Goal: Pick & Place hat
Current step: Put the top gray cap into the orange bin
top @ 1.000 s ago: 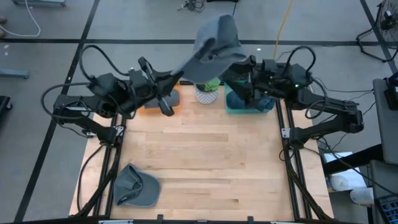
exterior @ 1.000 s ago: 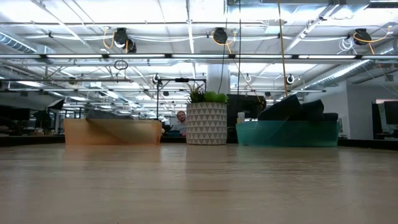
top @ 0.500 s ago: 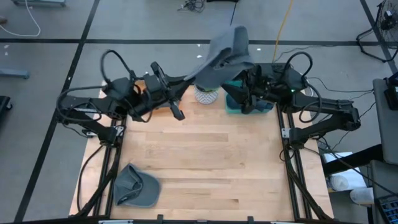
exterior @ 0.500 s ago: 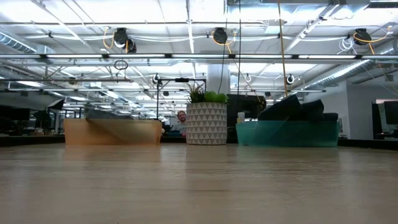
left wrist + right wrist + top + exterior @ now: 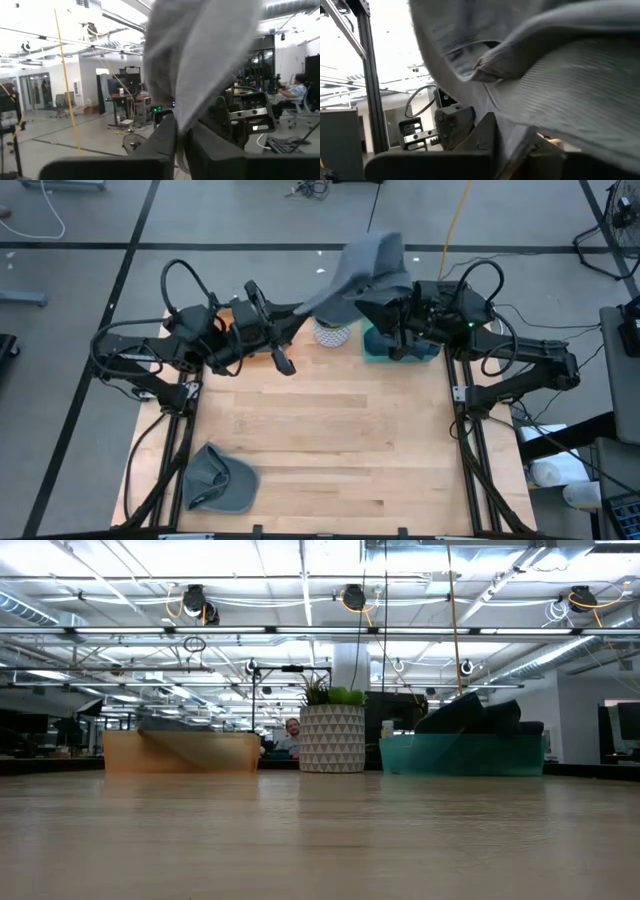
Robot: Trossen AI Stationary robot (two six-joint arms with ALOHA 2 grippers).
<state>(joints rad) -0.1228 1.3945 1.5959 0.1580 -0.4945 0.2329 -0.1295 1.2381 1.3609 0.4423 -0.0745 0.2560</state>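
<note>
- A floppy grey fabric hat (image 5: 365,270) hangs above the far edge of the wooden tabletop (image 5: 320,440), over the potted plant.
- The left hand (image 5: 182,135) and right hand (image 5: 512,140) each pinch its cloth.
- A second grey cap (image 5: 220,480) lies near the tabletop's front left corner.

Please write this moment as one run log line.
grey fabric hat: held aloft by both | left gripper: shut on brim | right gripper: shut on hat | second grey hat: on wooden table
</note>
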